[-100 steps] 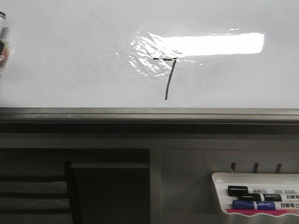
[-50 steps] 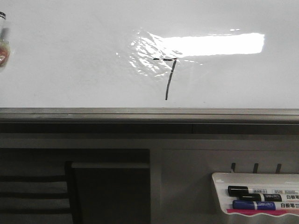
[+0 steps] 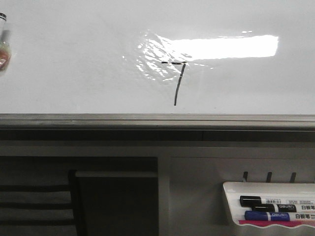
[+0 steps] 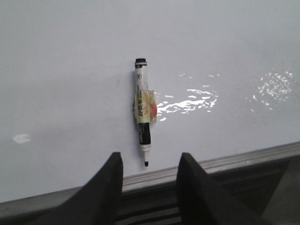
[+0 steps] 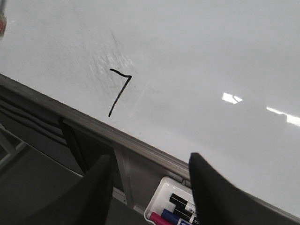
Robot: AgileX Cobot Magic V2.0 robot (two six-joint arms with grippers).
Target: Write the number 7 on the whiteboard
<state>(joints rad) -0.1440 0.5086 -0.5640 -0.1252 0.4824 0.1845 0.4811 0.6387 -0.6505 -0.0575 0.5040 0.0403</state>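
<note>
The number 7, a thin black hand-drawn marker figure with a short broken bar and a long, slightly slanted downstroke, sits just right of centre in the upper half of the front view, on the large glossy white flat whiteboard. Its bar crosses a wrinkled shiny patch where a bright rectangular light reflection glares. The foot of the downstroke ends a little above the board's grey metal frame edge, which runs across the middle of the frame. In the right wrist view the same figure appears left of centre, above the slanting frame.

At the far left edge of the front view, near the top, a white marker pen with a black cap and a yellowish label band lies against the board, mostly cut off. The left wrist view shows it whole at the centre, uncapped tip pointing toward the frame.

The left claw is spread wide and holds nothing; its two dark fingers stand at the lower centre, apart from the pen. The right claw is likewise spread wide and empty.

At the lower right of the front view a small white plastic tray holds black and blue markers.
</note>
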